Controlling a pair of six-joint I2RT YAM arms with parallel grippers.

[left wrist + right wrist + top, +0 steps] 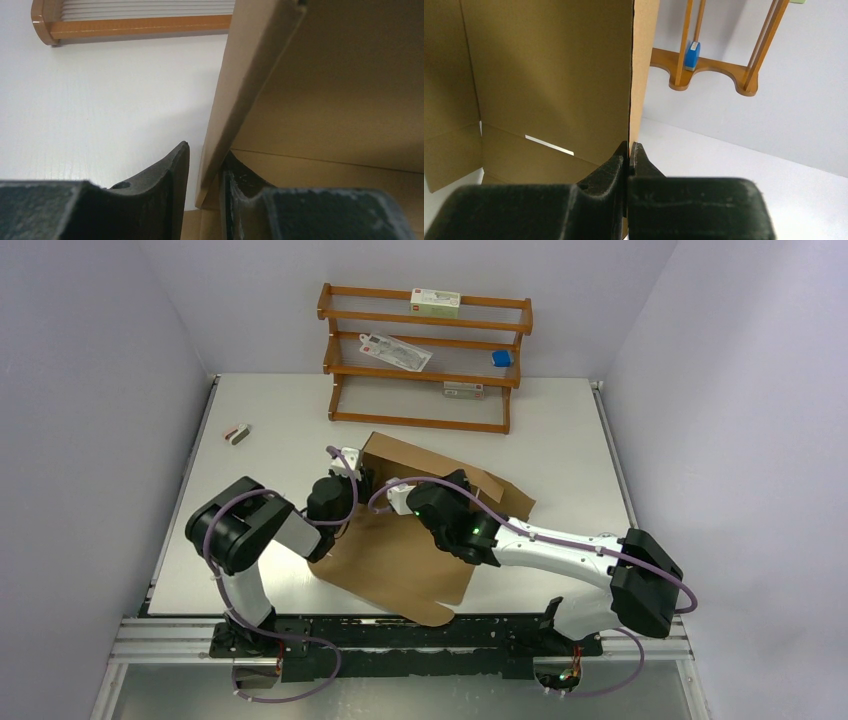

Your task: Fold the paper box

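Brown corrugated cardboard forms the paper box (pixel 395 565), which lies half-shaped in the middle of the white table (pixel 270 410). Its base is flat and its far wall stands upright. The left gripper (pixel 206 152) straddles the edge of an upright wall with its jaws parted, and a gap shows between the outer finger and the card. The right gripper (pixel 629 150) is pinched tight on the thin edge of an upright panel. A wooden rack (pixel 420 360) stands beyond the box at the back of the table.
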